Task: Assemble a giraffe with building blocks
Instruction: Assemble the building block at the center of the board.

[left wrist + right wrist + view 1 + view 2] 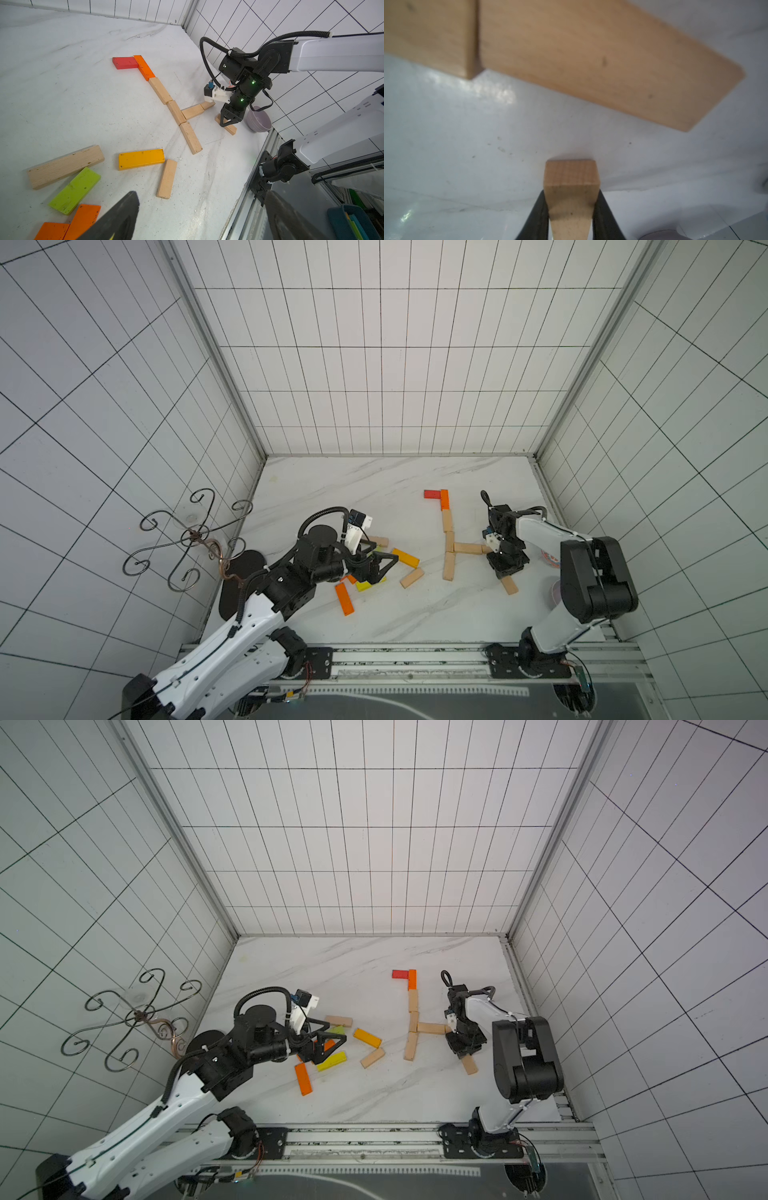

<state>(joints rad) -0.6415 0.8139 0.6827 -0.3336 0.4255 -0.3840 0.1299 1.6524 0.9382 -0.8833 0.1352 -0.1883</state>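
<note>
Bending down, the right gripper pinches a wooden block on the marble tabletop between gridded walls; the left gripper gapes.

The marble table fills the lower middle of both top views. Right of centre lies a flat line of blocks (red block and orange block at its upper end). Loose blocks scatter to its left, a wood block lies lower right, and a bowl sits near the table's right edge.
</note>
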